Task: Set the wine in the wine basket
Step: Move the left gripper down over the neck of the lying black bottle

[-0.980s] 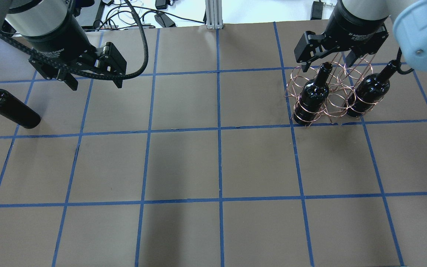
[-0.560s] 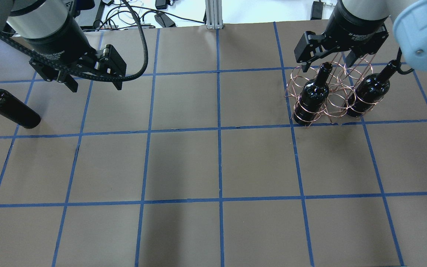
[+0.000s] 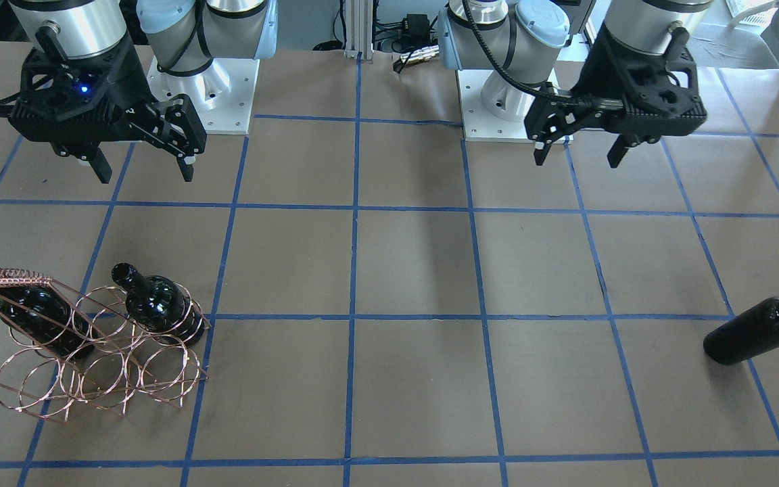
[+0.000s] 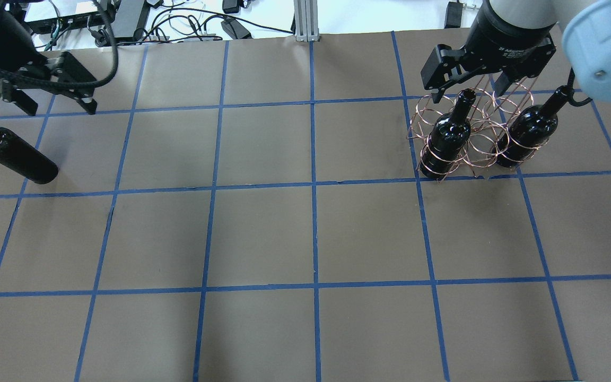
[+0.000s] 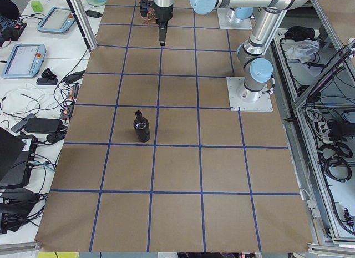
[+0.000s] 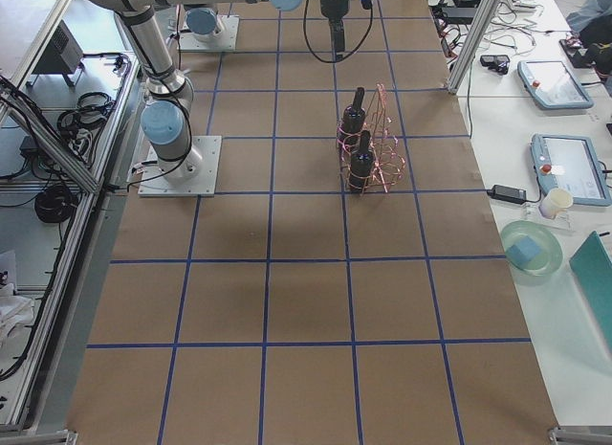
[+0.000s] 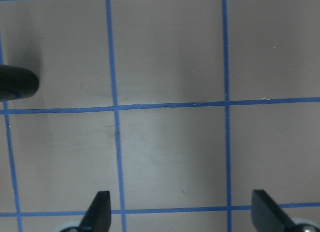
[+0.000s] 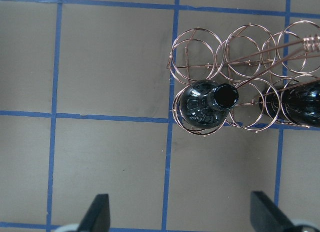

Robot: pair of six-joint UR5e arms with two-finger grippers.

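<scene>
The wine basket [image 3: 92, 368] is being taken as reference; it is sitting on the worktop [image 3: 403, 270] at the robot's right end, with its woven handle [image 3: 7, 277] uppermost. Two dark bottles are being carried upright in the end rings of its robot-facing row, one bottle [image 3: 159, 308] at the end nearer the worktop's middle and the other bottle [image 3: 31, 311] under the handle, with one ring between them. The wine [image 4: 16, 156] is being left standing upright on the worktop well apart from the basket, at the opposite, left end, and is being touched by neither arm. The right gripper [image 3: 146, 176] is being held raised by the basket's robot-facing side; its jaws are being kept spread and released, with nothing between them, and the nearer bottle's open mouth [image 8: 226, 96] is being seen from its wrist camera. The left gripper [image 4: 60, 109] is being held far from the basket, near the wine on its robot side; its jaws are likewise being kept wide apart and released above bare worktop.
</scene>
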